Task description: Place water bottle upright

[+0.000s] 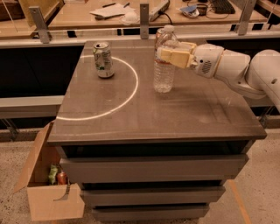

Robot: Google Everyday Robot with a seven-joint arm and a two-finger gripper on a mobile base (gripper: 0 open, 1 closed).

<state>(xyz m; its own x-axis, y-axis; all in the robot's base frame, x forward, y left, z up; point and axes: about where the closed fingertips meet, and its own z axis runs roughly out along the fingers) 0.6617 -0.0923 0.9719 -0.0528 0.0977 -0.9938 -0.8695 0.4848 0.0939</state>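
One water bottle [164,78] stands upright on the grey-brown table top [175,113], toward the back and a little right of centre. It is clear and ribbed, with a white cap [169,29] and a pale label band near its top; the print on the band is too small to read. The gripper [163,51] is at the bottle's upper part, reaching in from the right on a white arm [236,70]. Its tan fingers [175,57] are clamped on the water bottle, the near one lying across the front of the shoulder and the other showing behind it. One soda can [103,60] — green and white, opened at the top, its markings not legible — stands upright at the back left, well apart from the bottle. A thin bright ring [131,87] runs across the table top; the can stands inside it near its upper edge, and the bottle stands just outside it to the right. Below the top are three drawer fronts [153,168], stacked. On the floor at the left sits one open cardboard box [48,201] holding a green item and a reddish can [61,177]. Behind the table runs a rail with three metal posts [144,19], and beyond it a counter carries papers [109,9] and one keyboard [221,5].
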